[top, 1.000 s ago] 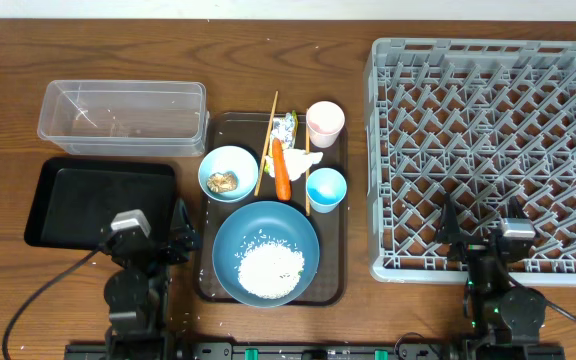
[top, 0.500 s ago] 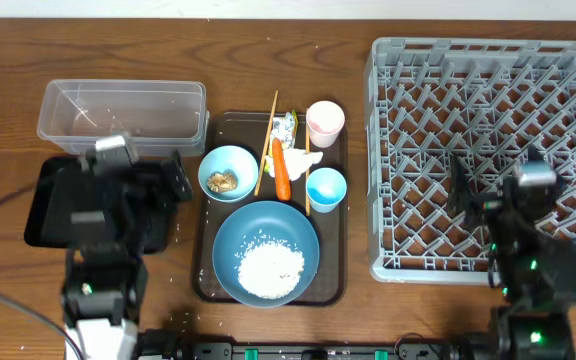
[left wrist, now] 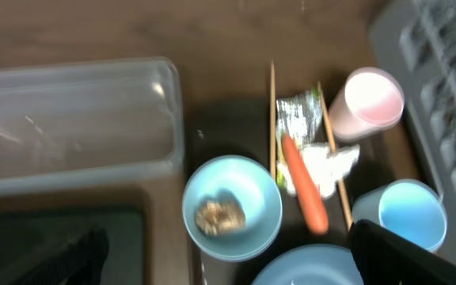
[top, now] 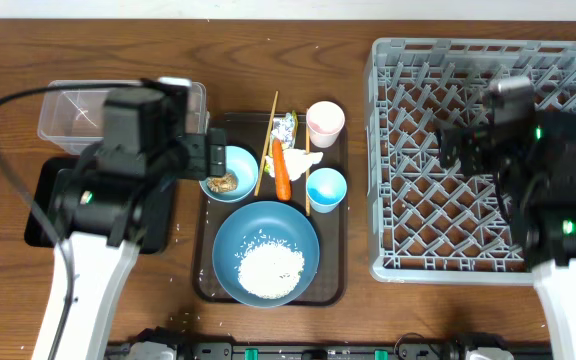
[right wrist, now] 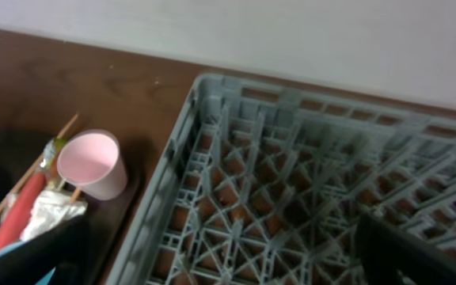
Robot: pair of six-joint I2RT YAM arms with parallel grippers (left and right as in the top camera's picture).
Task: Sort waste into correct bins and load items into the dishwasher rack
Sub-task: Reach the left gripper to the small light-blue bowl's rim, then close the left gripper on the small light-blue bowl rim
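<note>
1. We are seeing both arms raised from where they were sitting folded at the near edge of the surface a second ago. The left end effector (top: 211, 157) is now hanging over the left edge of the dark brown serving tray (top: 330, 262). The right end effector (top: 456, 150) is hanging over the dishwasher rack (top: 372, 150).
2. We are finding nothing on the tray moved. The large blue bowl (top: 303, 225) with the white rice grains (top: 268, 268) is sitting at its near edge. The small light-blue bowl (top: 236, 160) with the brownish food scrap (top: 226, 182) is sitting by its left edge. The carrot (top: 282, 172), tissue (top: 304, 158), wrapper (top: 285, 127) and chopsticks (top: 267, 140) are lying mid-tray. The pale pink cup (top: 325, 123) and light-blue cup (top: 325, 188) are standing along its right edge.
3. We are losing the right end of the clear tub (top: 68, 115) and much of the black tray (top: 38, 212) behind the left arm in the overhead view. The right arm is covering part of the rack's pegs. Both wrist views are blurring, and one chopstick is showing only in part beside the carrot.
4. We are seeing both end effectors spread wide, their fingers sitting at opposite edges of each wrist view, holding and touching nothing.
</note>
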